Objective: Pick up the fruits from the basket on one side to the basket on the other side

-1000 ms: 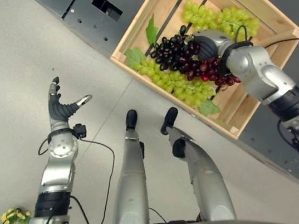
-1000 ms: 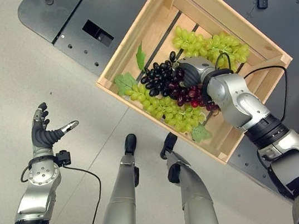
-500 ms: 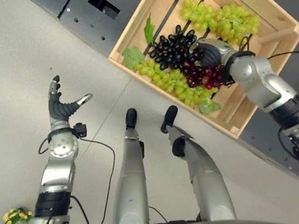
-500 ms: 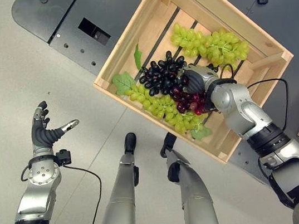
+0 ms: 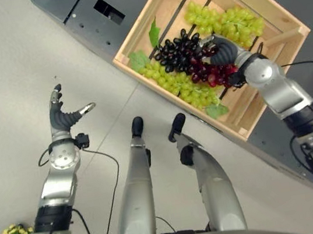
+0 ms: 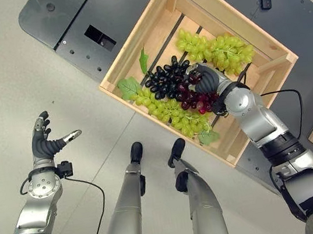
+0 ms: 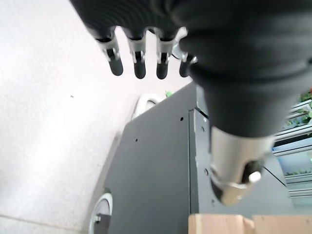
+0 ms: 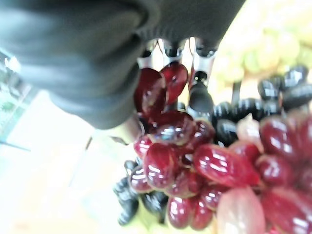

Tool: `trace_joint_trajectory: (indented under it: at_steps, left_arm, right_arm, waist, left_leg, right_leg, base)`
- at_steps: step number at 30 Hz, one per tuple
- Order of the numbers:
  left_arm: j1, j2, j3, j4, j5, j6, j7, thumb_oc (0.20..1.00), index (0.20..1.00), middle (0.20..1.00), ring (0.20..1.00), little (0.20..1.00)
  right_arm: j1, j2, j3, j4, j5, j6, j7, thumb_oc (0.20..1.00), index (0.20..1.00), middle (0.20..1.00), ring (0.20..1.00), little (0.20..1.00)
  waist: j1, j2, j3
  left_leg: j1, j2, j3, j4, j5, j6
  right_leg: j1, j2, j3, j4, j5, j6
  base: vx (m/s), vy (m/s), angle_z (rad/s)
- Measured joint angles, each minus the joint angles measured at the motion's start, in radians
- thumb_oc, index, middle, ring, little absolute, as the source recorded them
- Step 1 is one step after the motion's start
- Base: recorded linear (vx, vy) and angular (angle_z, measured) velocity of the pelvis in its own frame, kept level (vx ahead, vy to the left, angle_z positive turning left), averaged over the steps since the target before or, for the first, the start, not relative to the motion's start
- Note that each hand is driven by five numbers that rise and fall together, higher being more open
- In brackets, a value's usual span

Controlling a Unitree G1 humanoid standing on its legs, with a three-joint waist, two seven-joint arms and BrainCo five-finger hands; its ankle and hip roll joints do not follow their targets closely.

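Currently | red grapes point(image 8: 195, 170) in wooden crate point(image 5: 283, 21) being clasped by right hand point(image 5: 221, 50), fingers curled among berries | cluster judged light, floppy, slippery; stem hold advised | left hand point(image 5: 62, 113) being held spread, idle.

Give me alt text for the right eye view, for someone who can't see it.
The robot's right hand reaches into a wooden crate, closing on red grapes that lie among black grapes and two green bunches. Its left hand hangs open over the pale floor.
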Motion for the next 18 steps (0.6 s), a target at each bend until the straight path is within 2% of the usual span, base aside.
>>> trace_joint_trajectory:
  at_steps: [5, 8, 11, 16, 18]
  left_arm:
    - [0.033, 0.004, 0.025, -0.006, -0.001, -0.016, -0.035, 1.0, 1.0, 1.0, 1.0, 1.0]
    - [0.065, 0.012, 0.039, -0.007, -0.003, -0.03, -0.053, 1.0, 1.0, 1.0, 1.0, 1.0]
    - [0.089, 0.012, 0.039, -0.006, -0.012, -0.046, -0.076, 1.0, 1.0, 1.0, 1.0, 1.0]
    - [0.105, 0.013, 0.041, -0.002, -0.012, -0.065, -0.098, 1.0, 1.0, 1.0, 1.0, 1.0]
    - [0.106, 0.01, 0.039, 0.01, -0.012, -0.067, -0.105, 1.0, 1.0, 1.0, 1.0, 1.0]
  right_arm:
    - [0.081, -0.066, -0.06, -0.024, 0.207, -0.026, -0.014, 0.2, 0.2, 0.2, 0.2, 0.2]
    - [0.151, -0.08, -0.1, -0.026, 0.327, -0.053, -0.012, 0.2, 0.2, 0.2, 0.2, 0.2]
    - [0.273, -0.08, -0.12, -0.025, 0.51, -0.071, 0.016, 0.2, 0.2, 0.2, 0.2, 0.2]
    - [0.381, -0.039, -0.138, -0.026, 0.694, -0.089, 0.062, 0.2, 0.2, 0.2, 0.2, 0.2]
    - [0.41, 0.029, -0.156, -0.026, 0.772, -0.09, 0.07, 0.2, 0.2, 0.2, 0.2, 0.2]
  waist:
    - [0.002, 0.0, 0.0]
    - [0.001, 0.0, 0.0]
    - [0.004, 0.001, 0.001]
    - [0.004, 0.005, 0.003]
    - [0.005, 0.009, 0.006]
  left_leg:
    - [0.069, -0.004, 0.006, -0.05, 0.015, 0.004]
    - [0.111, -0.008, 0.009, -0.08, 0.022, 0.007]
    - [0.178, -0.011, 0.008, -0.125, 0.03, 0.009]
    - [0.233, -0.013, 0.014, -0.154, 0.036, 0.008]
    - [0.255, -0.015, 0.024, -0.16, 0.037, 0.01]
  right_leg:
    - [0.058, -0.005, -0.003, -0.028, 0.005, 0.011]
    - [0.093, -0.006, -0.001, -0.044, 0.006, 0.014]
    - [0.15, -0.007, -0.003, -0.069, 0.006, 0.014]
    - [0.192, -0.011, -0.009, -0.075, -0.001, 0.015]
    - [0.204, -0.014, -0.008, -0.066, -0.004, 0.013]
  base:
    - [-0.01, 0.008, 0.02]
    - [-0.01, 0.015, 0.01]
    - [0.06, -0.006, 0.03]
    - [0.02, 0.004, -0.01]
    - [-0.06, 0.05, -0.07]
